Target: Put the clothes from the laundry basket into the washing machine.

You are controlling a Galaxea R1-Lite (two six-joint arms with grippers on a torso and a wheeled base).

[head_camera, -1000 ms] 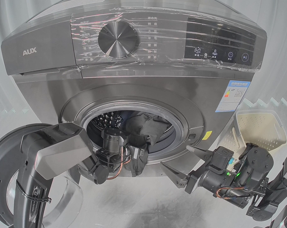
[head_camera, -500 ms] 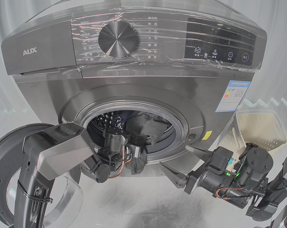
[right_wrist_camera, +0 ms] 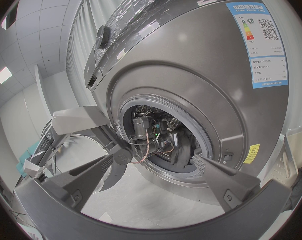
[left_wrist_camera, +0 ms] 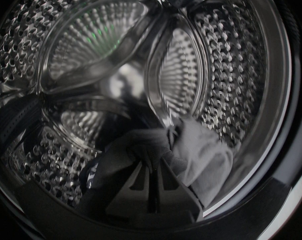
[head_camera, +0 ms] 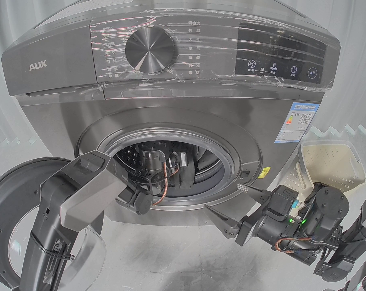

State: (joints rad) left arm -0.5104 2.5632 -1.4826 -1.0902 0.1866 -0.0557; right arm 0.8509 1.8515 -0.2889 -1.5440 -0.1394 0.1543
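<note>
Inside the washing machine drum (left_wrist_camera: 234, 60), the left claw (left_wrist_camera: 154, 166) has its fingers pinched together on a dark garment (left_wrist_camera: 124, 150) at its 12 o'clock, a pale grey cloth (left_wrist_camera: 207, 157) touching that at about 2 o'clock, raised paddles (left_wrist_camera: 177, 74) on the perforated wall beyond.

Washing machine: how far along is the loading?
Partly done: clothes lie in the drum. In hand: the left gripper, inside the drum, is shut on a fold of them. Left: release and withdraw, then load the garment in the basket. The laundry basket still shows a dark garment, partly hidden by the right arm; the right gripper hangs open outside.
</note>
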